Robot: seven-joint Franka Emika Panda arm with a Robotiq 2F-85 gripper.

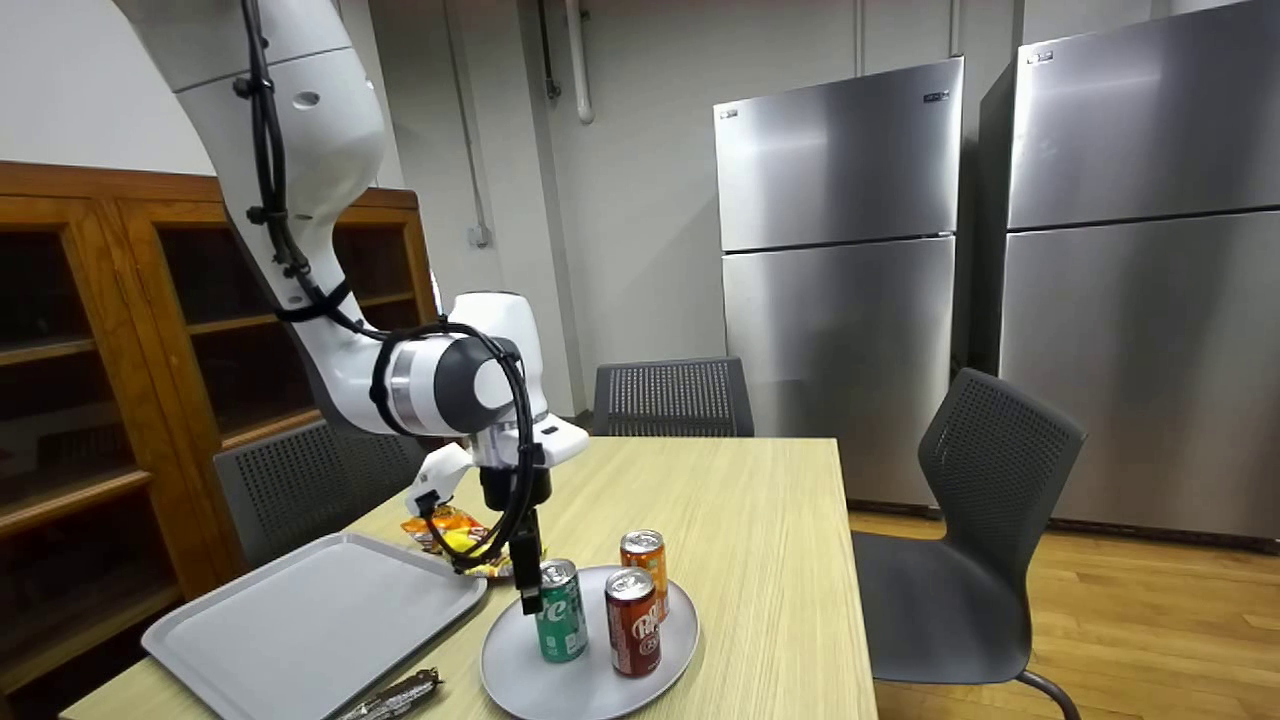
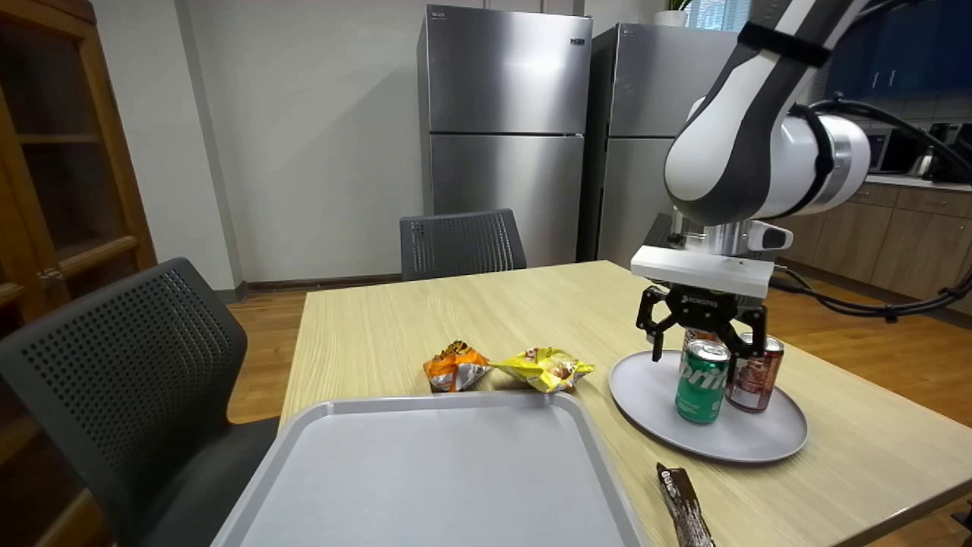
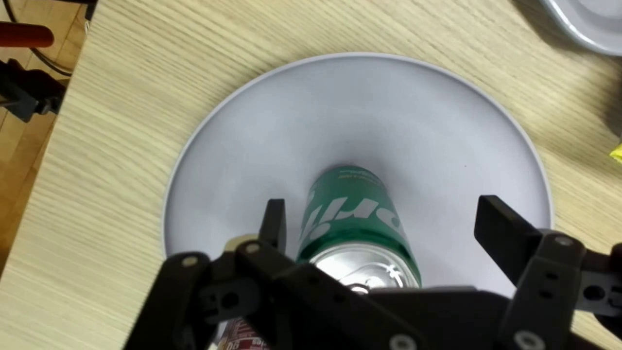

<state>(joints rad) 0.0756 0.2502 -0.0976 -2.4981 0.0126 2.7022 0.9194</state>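
Observation:
My gripper (image 3: pixel 380 214) stands open over a round grey plate (image 3: pixel 369 97). An upright green Sprite can (image 3: pixel 347 211) is between its fingers, with a gap on each side, closer to the finger at left in the wrist view. Part of the can's lid is hidden by the gripper body. In an exterior view the gripper (image 2: pixel 695 363) straddles the top of the green can (image 2: pixel 699 399). A dark red Dr Pepper can (image 1: pixel 634 635) and an orange can (image 1: pixel 643 552) stand close by on the same plate; the orange one is mostly hidden in an exterior view.
A large grey tray (image 2: pixel 456 471) lies beside the plate. An orange snack bag (image 2: pixel 456 368) and a yellow one (image 2: pixel 547 369) sit behind the tray. A brown wrapped bar (image 2: pixel 685 505) lies between tray and plate. Chairs (image 1: pixel 970 550) surround the table (image 1: pixel 760 560).

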